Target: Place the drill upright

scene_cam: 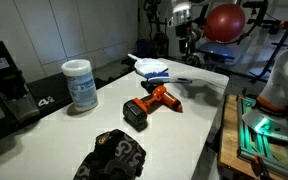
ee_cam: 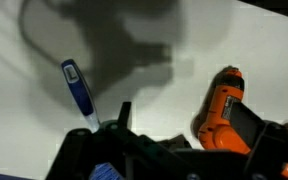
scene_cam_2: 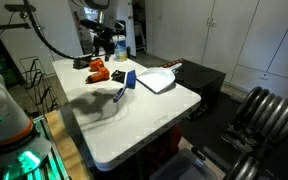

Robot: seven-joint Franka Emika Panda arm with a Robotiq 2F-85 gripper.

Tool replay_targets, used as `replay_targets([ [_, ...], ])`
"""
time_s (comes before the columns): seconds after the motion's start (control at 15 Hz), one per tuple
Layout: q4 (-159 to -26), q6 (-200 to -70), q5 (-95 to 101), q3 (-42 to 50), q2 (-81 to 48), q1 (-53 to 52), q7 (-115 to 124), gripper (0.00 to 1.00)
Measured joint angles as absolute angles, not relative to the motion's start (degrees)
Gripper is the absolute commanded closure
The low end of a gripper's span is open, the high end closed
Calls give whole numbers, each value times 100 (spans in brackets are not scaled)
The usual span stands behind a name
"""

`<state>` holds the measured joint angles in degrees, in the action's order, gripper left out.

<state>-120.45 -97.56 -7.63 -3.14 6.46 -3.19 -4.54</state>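
The orange and black drill [scene_cam: 152, 103] lies on its side on the white table [scene_cam: 199, 125]. It also shows in the other exterior view [scene_cam_2: 98, 70] and at the right of the wrist view [ee_cam: 229, 105]. My black gripper [scene_cam: 114, 155] hovers over the table toward the far end, beyond the drill and apart from it. In the exterior view from the opposite side the gripper [scene_cam_2: 109, 42] is in front of the drill. In the wrist view the gripper [ee_cam: 194, 135] is open and empty, its fingers dark at the bottom edge, with the drill just ahead.
A white wipes canister [scene_cam: 81, 85] stands beside the drill. A white dustpan [scene_cam: 152, 68] with a blue brush lies at the far end. The brush's blue handle [ee_cam: 77, 88] lies on the table, and also shows in an exterior view [scene_cam_2: 119, 94]. A black case [scene_cam: 4, 75] sits at the table's edge.
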Motion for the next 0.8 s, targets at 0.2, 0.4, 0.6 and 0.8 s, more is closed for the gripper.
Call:
replay_targets([
  [0.2,-12348,-10276,-869,-568,413,-509,-9,0],
  [0.4,-12617,-10845,-1007,-773,184,-695,237,0],
  [0.6,-12797,-11350,-1238,-904,-12,-830,302,0],
  [0.8,-12789,-11392,-1248,-910,-55,-850,302,0],
])
